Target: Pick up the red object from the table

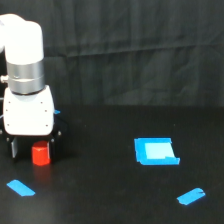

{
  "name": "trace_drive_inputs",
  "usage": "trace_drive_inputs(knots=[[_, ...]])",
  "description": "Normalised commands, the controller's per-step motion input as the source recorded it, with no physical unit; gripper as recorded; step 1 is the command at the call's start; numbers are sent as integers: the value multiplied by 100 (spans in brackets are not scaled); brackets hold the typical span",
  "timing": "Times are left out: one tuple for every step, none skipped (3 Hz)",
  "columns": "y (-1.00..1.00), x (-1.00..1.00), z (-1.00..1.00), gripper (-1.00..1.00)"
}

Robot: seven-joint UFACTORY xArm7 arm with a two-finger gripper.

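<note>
One red block [41, 153] is the only thing here that matters for the pick. It sits low at the exterior view's left, just under the white body of the gripper [33, 148] and between its two dark fingers. It looks stubby and solid, about as tall as it is wide, with a flat top and upright sides. I judge it light and stiff, probably plastic or wood, so it should not deform or break under a firm squeeze. Its sides may be smooth, so a grip low on the sides, across the middle of its width, seems safest; a hold near the top edge could let it pop out.

The jaws stand spread, one finger [13, 148] clear to the exterior view's left of the block, the other close on its right. A gap shows on the left side, so the block does not look pinched yet. Whether its base rests on the table [100, 200] or hangs a little above it, I cannot tell from this angle.

Farther out, the black table carries blue markings: a tape strip [20, 188] near the front, just below the block, a blue square [155, 151] well apart toward the exterior view's right, and another strip [191, 196] beyond that. None lies close enough to hinder a lift.
</note>
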Motion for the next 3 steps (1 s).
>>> trace_drive_inputs(knots=[[7,0,-8,-98],[10,3,-11,-98],[19,6,-5,-99]])
